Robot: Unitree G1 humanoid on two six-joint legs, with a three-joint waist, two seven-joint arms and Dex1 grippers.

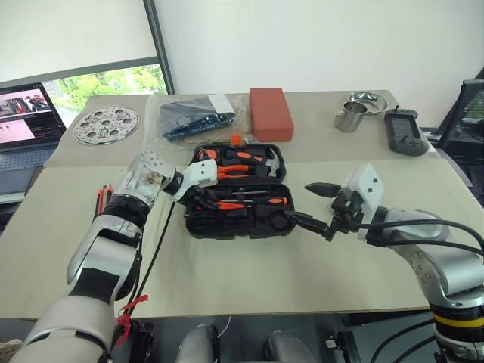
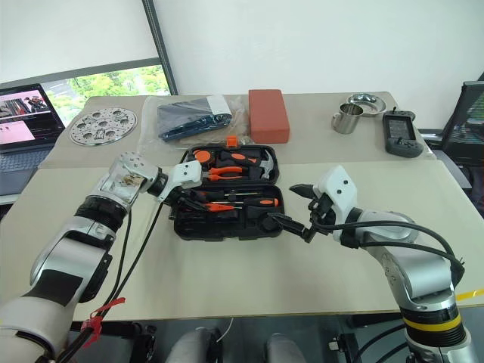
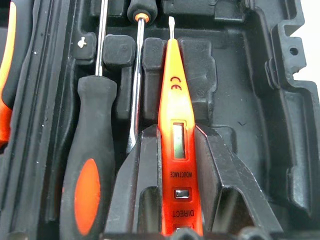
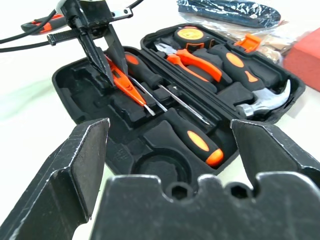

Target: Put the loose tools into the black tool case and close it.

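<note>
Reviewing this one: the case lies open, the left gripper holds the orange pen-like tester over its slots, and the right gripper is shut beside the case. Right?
Not quite. The right gripper is open, fingers spread wide in the right wrist view. The rest holds: the case lies open and the left gripper holds the orange tester over its slots.

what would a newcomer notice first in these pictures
The open black tool case in the middle of the table draws the eye first, its slots showing orange-handled pliers, a hammer and two screwdrivers. Next is the left hand, shut on an orange tester pen and holding it over a slot in the case's near half. The right hand hovers open at the case's right end.
</note>
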